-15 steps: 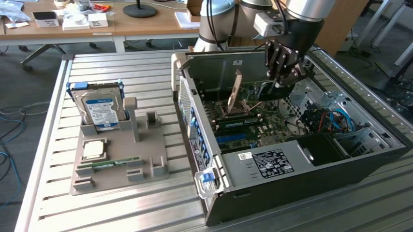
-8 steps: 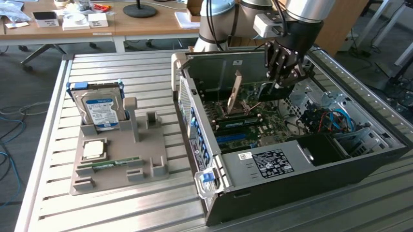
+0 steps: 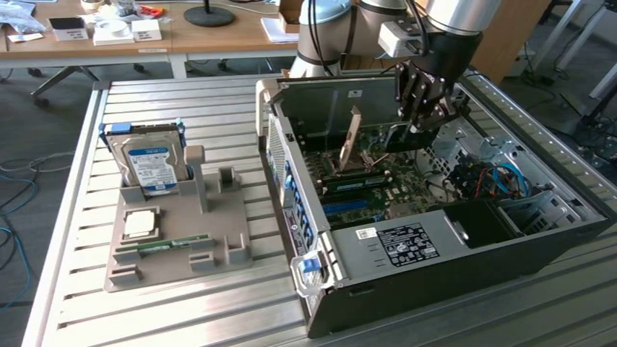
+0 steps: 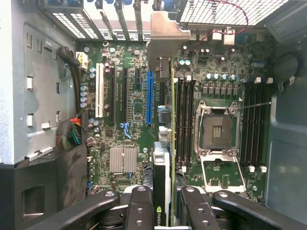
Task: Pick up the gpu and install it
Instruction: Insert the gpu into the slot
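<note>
**A:** Starting wide: slatted bench [image 3: 193, 303], with an open computer case [image 3: 540, 246] lying on it, side panel off. Inside?

**B:** The motherboard [image 4: 129, 139], facing up. Above it the hand [image 4: 165, 211], clamped on the gpu [image 4: 161, 167] across its two faces. Card held edge-down over the board and, judging by the gap, not yet seated.

**A:** Target?

**B:** Probably the long blue slot [image 4: 150, 96], just beside the card's line in the wrist view. Hard to rule out a neighbouring slot. Worth shifting sideways to line edge up with slot before any descent.

**A:** Handling?

**B:** Keep the card square to the board and lower it slowly and straight, without twisting. Watch the pale bracket [image 4: 163, 33] at the far end. Should slide into a gap among the rear slot covers [image 4: 115, 19] rather than catch on a bar. Press evenly along the top edge and stop at firm resistance.
</note>
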Tool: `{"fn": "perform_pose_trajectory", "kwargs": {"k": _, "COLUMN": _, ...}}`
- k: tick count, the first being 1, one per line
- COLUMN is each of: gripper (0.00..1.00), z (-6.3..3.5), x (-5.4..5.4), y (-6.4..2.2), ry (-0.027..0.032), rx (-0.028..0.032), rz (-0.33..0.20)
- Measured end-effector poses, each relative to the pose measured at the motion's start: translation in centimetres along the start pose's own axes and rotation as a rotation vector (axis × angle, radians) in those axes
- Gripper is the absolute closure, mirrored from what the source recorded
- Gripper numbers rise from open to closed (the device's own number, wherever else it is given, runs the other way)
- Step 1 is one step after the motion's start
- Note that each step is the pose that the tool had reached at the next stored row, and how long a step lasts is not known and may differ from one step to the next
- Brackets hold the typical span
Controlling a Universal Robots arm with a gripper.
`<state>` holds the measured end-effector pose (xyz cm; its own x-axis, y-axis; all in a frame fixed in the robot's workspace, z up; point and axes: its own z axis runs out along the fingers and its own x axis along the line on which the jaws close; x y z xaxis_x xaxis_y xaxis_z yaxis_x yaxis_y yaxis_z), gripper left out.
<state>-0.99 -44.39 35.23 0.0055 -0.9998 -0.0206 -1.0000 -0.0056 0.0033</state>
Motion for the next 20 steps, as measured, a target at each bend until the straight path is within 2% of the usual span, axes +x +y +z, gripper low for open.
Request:
{"fn": "perform_pose_trajectory", "kwargs": {"k": 6, "gripper": 0.73, "z": 0.19, "x": 0.0, "y": 0.0, "ry": -0.0002, "rx": 0.0, "rz": 0.0}}
{"fn": "perform_pose_trajectory", "kwargs": {"k": 20, "gripper": 0.73, "z": 1.48, "x": 0.0, "y": 0.0, "ry": -0.0001, "rx": 0.0001, "rz": 0.0}}
